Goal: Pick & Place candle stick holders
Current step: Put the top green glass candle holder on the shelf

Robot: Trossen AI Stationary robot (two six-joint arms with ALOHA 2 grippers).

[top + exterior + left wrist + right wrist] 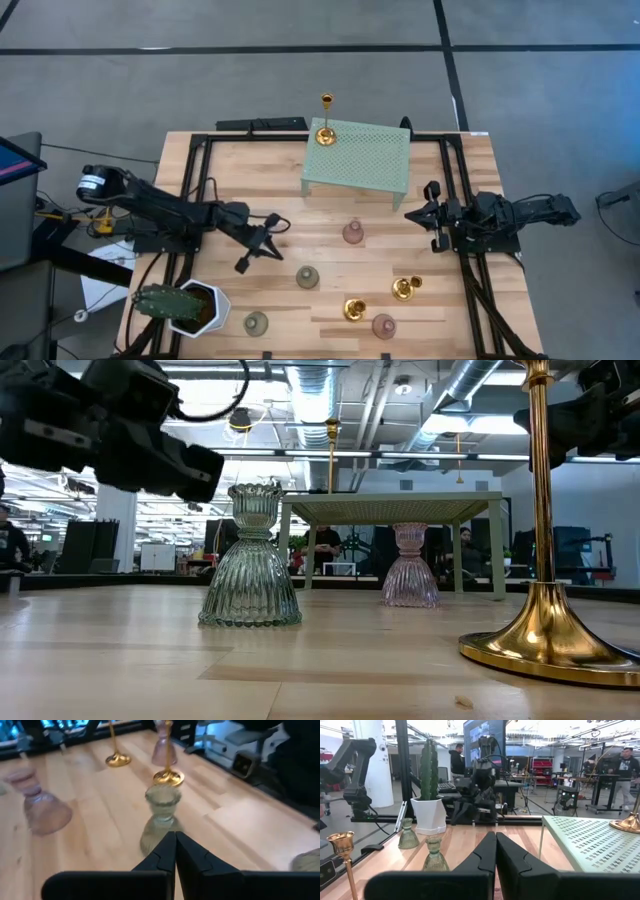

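Since your left hand (252, 250) hovers with fingers together, just beside the pale green ribbed glass candle holder (307, 277) standing mid-tabletop (240, 180), spread them first, then straddle its narrow neck.

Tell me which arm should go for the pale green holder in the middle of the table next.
Left. The left hand is beside the pale green holder, which stands in its wrist view ahead of its shut fingers. The right hand waits at the table's right edge, farther away.
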